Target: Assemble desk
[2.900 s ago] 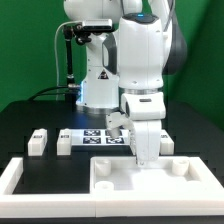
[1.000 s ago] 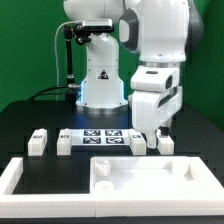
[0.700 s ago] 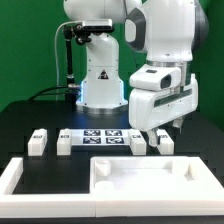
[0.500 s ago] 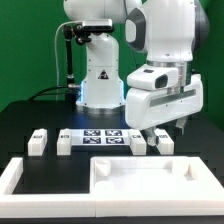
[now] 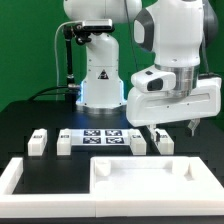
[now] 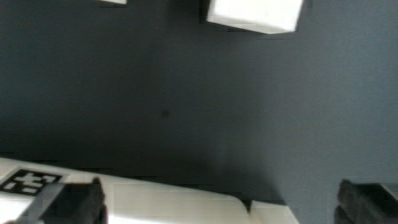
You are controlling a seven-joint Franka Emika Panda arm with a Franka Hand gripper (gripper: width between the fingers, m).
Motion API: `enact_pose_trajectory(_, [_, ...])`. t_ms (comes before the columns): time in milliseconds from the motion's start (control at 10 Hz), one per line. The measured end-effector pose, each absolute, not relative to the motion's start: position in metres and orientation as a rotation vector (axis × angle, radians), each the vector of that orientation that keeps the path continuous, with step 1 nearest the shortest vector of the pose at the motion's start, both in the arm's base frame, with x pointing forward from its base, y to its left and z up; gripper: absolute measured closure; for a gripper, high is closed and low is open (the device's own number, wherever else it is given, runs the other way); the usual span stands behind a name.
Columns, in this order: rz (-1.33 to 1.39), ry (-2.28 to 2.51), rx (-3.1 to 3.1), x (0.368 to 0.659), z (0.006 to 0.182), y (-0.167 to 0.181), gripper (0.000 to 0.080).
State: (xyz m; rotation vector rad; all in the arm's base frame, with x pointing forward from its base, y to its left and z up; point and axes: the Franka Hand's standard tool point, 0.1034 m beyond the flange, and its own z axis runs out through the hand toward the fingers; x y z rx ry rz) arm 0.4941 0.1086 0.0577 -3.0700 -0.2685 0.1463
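Hand: the hand (image 5: 172,127) hangs above the surface (image 5: 20,125) toward the exterior view's right, higher than the parts and touching none of them
Hand state: the fingers (image 6: 71,205) are spread wide, with nothing pinched between them
Tabletop panel: the tabletop panel (image 5: 140,178) is a white rectangular slab lying flat at the front of the surface, with a round recess showing in each of its two rear corners
Legs: four short white blocks stand in a row behind the panel, each apart from it and each with a dark mark on its upper face
Left pair: the outer left leg (image 5: 38,140) and the inner left leg (image 5: 65,143) stand near each other, on the exterior view's left of the marker board (image 5: 100,138)
Right pair: the inner right leg (image 5: 138,143) stands just beside the board's other end, and the outer right leg (image 5: 163,142) stands next to it, below the hand
Border rail: the border rail (image 5: 18,176) is low and white, and it wraps around the panel's left side and front
Wrist view: a white block (image 6: 254,12) on the black surface, which leg I cannot tell; a white edge with a tag shows near the fingers
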Motion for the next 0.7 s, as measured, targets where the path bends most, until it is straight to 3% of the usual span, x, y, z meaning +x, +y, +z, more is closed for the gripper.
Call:
enact_pose_trajectory(200, [0.330,-0.129,-3.028,0.482,0.056,0.107,0.0150])
enact_pose_trajectory(700, [0.883,-0.116,-2.903,0.484,0.055,0.118,0.0150])
